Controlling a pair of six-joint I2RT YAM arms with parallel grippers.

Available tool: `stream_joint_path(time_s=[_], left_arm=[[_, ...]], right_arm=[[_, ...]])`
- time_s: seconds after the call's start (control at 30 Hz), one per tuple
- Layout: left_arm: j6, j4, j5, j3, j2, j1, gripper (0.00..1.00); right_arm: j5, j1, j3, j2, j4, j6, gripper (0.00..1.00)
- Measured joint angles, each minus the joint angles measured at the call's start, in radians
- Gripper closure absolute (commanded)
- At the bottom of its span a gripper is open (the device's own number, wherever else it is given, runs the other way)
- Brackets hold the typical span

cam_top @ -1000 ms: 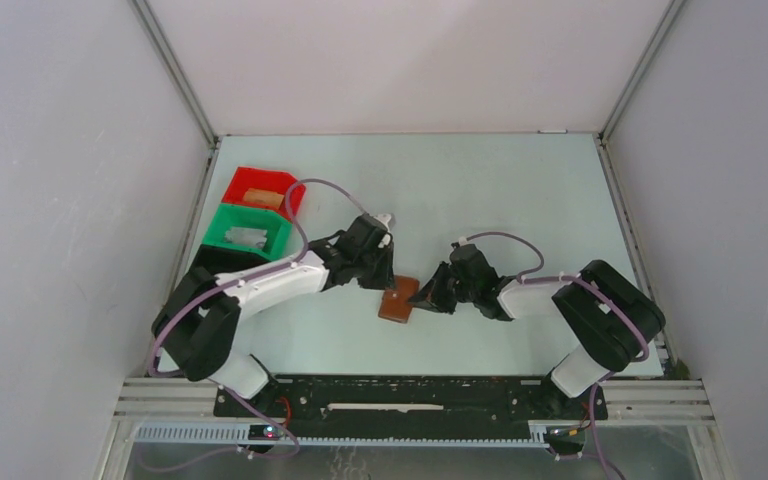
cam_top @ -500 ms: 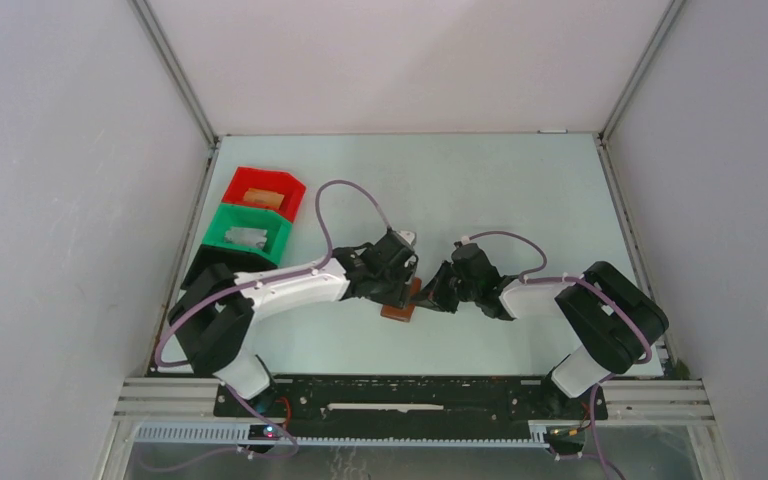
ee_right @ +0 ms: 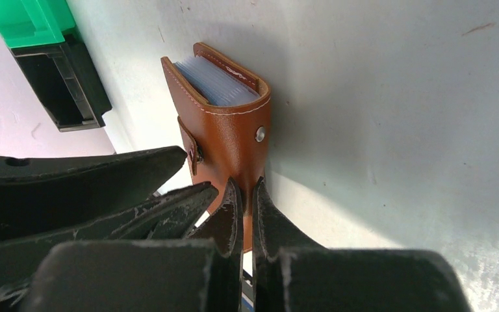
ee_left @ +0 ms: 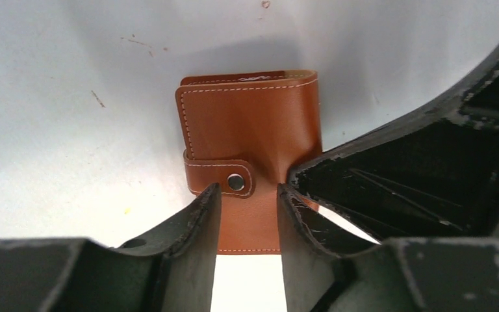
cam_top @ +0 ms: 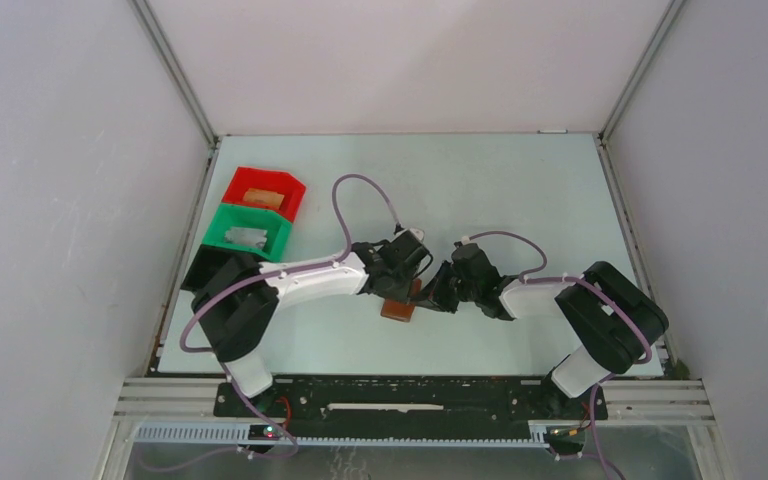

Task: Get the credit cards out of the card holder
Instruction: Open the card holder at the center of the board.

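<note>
our right pincer [ee_right: 245,185] presses against the snapped-shut card holder [ee_left: 250,130] on the worktop [cam_top: 520,190], well right of the green bin [cam_top: 248,232], left pincer [ee_left: 248,190] apart over its strap tab [ee_left: 219,175]; we fear a tug there yanks it free.

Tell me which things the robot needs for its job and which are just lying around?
For the job: brown leather snap-strap card holder; pale grey stack tucked inside it; left hand, open; right hand, pressing against the holder.
Just lying about: red plastic bin; green plastic bin; black plastic bin.
</note>
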Motion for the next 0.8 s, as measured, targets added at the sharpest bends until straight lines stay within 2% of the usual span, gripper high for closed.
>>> stream_joint_path(time_s=[0.23, 0.3, 0.33, 0.37, 0.57, 0.8], left_arm=[[0.0, -0.032, -0.035, 0.015, 0.025, 0.0, 0.71], [-0.001, -0.038, -0.043, 0.023, 0.031, -0.001, 0.85], [-0.002, -0.04, -0.044, 0.028, 0.034, -0.002, 0.95], [-0.002, -0.043, -0.045, 0.036, 0.037, -0.002, 0.99], [0.0, -0.061, -0.057, 0.05, 0.039, 0.005, 1.0], [0.0, -0.055, -0.032, 0.017, -0.04, 0.107, 1.0]], right_arm=[[0.002, 0.0, 0.0, 0.0, -0.002, 0.0, 1.0], [0.003, 0.0, 0.0, 0.0, -0.002, 0.0, 1.0], [0.003, 0.0, 0.0, 0.0, -0.002, 0.0, 1.0], [0.003, 0.0, 0.0, 0.0, -0.002, 0.001, 1.0], [0.007, -0.002, 0.0, -0.003, -0.006, 0.0, 1.0], [0.02, -0.013, 0.0, -0.031, -0.047, -0.016, 1.0]])
